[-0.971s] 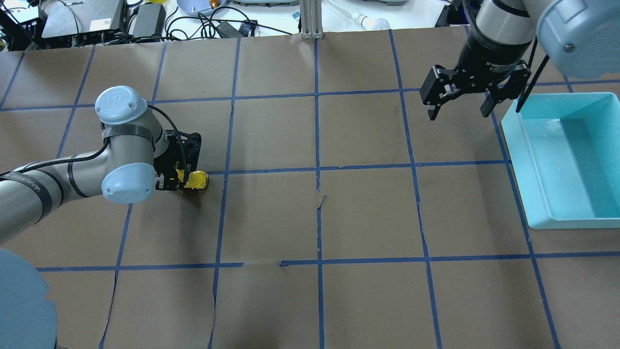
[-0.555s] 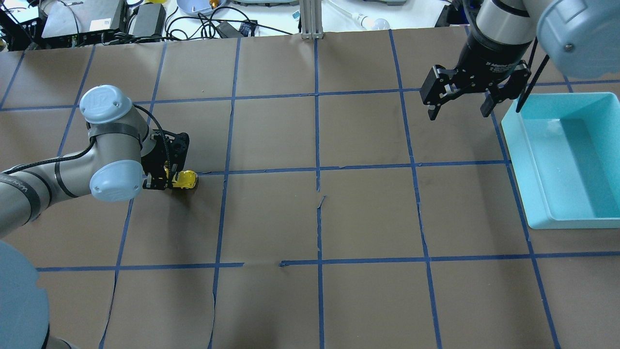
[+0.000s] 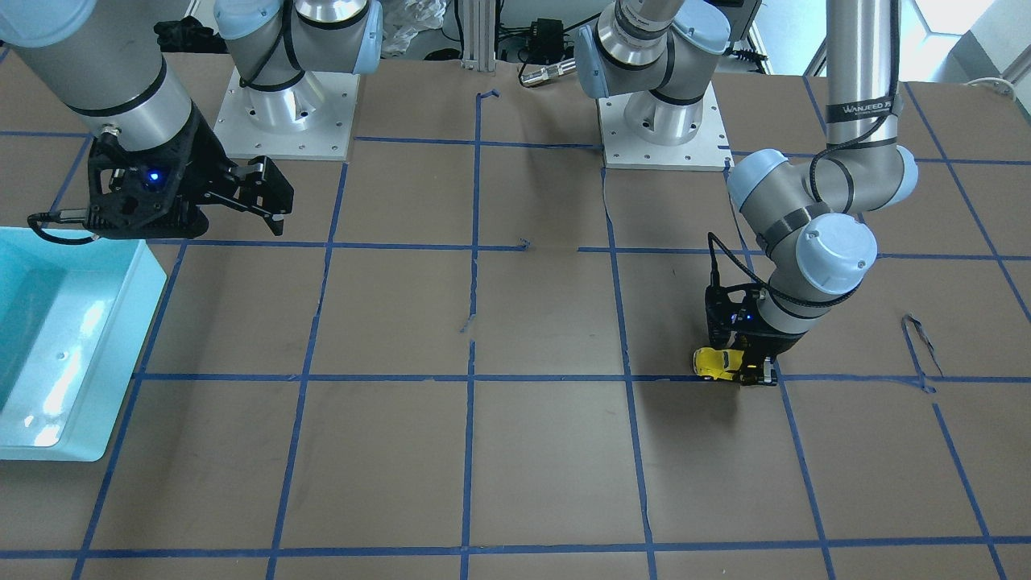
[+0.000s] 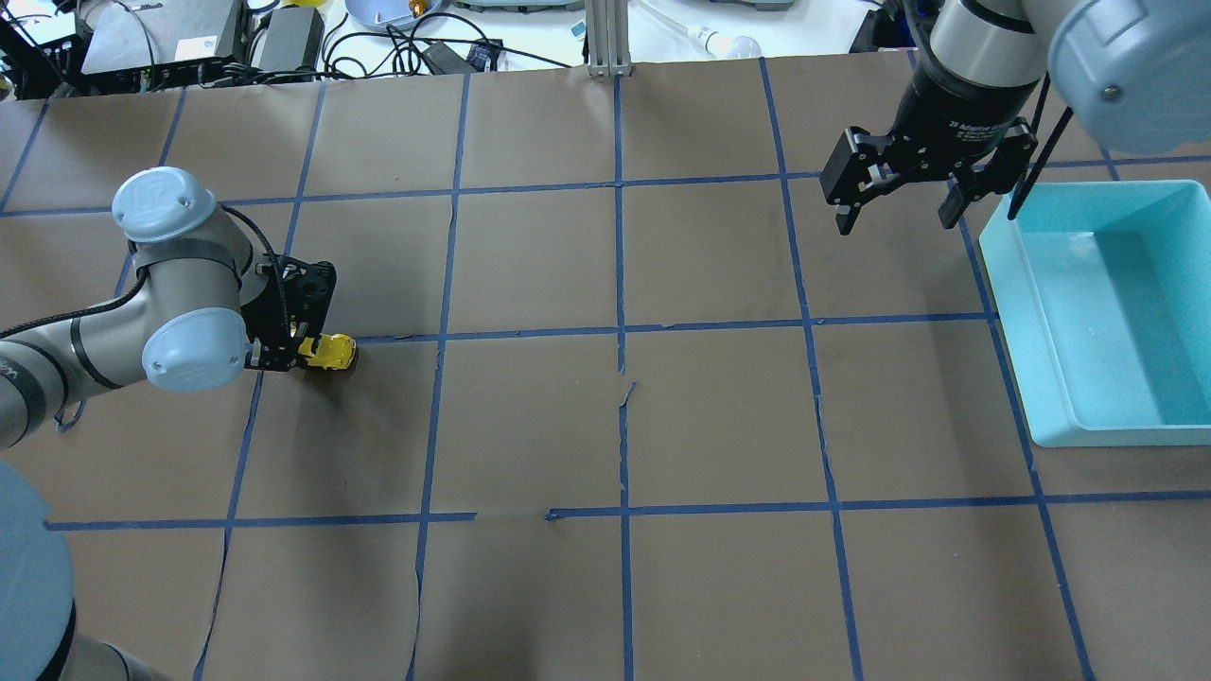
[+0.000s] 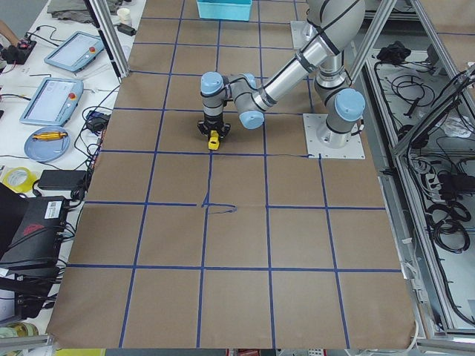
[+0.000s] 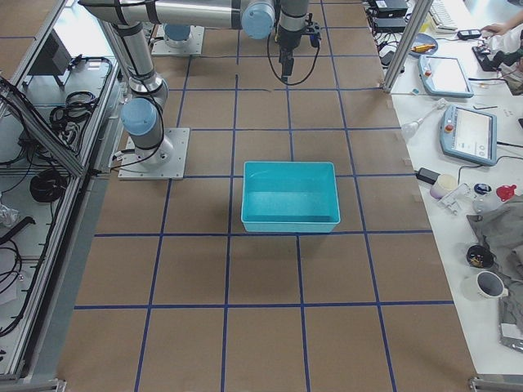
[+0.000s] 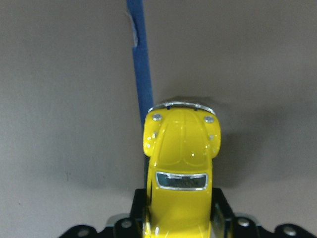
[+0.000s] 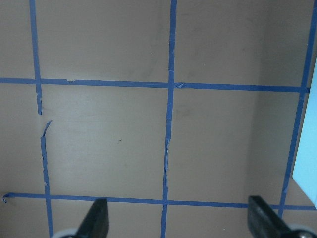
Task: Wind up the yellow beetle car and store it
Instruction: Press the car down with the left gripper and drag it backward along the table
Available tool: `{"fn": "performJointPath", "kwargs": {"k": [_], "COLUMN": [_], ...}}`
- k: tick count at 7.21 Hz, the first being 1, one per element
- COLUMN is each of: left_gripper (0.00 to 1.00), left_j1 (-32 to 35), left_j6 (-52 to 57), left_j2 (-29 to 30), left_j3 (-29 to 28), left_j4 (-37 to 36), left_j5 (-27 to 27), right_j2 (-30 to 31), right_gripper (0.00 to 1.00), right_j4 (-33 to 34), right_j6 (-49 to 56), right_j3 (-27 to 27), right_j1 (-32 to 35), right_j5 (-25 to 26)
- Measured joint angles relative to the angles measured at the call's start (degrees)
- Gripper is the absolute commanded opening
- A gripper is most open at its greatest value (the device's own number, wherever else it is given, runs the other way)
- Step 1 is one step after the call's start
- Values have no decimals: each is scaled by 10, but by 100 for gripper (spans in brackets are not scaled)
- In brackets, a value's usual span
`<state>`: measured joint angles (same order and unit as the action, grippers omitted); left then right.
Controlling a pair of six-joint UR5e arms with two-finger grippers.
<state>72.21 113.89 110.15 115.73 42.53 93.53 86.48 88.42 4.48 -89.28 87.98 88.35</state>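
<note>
The yellow beetle car (image 4: 330, 352) stands on the brown table on a blue tape line, at the left. It also shows in the front-facing view (image 3: 717, 362), the left side view (image 5: 213, 139) and the left wrist view (image 7: 181, 158). My left gripper (image 4: 303, 347) is shut on the car's rear half, fingers (image 7: 220, 210) on both its sides, nose pointing away from the wrist. My right gripper (image 4: 894, 223) is open and empty above the table at the far right, just left of the turquoise bin (image 4: 1003, 274). Its fingertips (image 8: 99, 218) show wide apart over bare paper.
The turquoise bin (image 3: 149, 278) holds nothing and sits on the table's right part (image 6: 290, 167). Brown paper with a blue tape grid (image 4: 620, 331) covers the table. Cables and devices (image 4: 284, 38) lie beyond the far edge. The arm bases (image 3: 668, 137) stand at the robot's side.
My left gripper has slid left along the tape line with the yellow car in it, wheels on the table. The right arm has not moved.
</note>
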Motion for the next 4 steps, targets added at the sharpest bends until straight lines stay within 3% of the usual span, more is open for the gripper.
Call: {"fn": "performJointPath", "kwargs": {"k": [3, 4], "left_gripper": [13, 75], "left_j1": [-19, -20], "left_j6": [22, 23], "left_j2": [3, 4], "left_j3": [1, 1], "left_j4": [0, 0], "left_j5": [-2, -3], "right_j2": [0, 0], "right_gripper": [100, 100], "right_j4": [-1, -1], "right_j6": [0, 0], "right_j3": [0, 0], "right_j1": [0, 0], "right_j5": [0, 1]}}
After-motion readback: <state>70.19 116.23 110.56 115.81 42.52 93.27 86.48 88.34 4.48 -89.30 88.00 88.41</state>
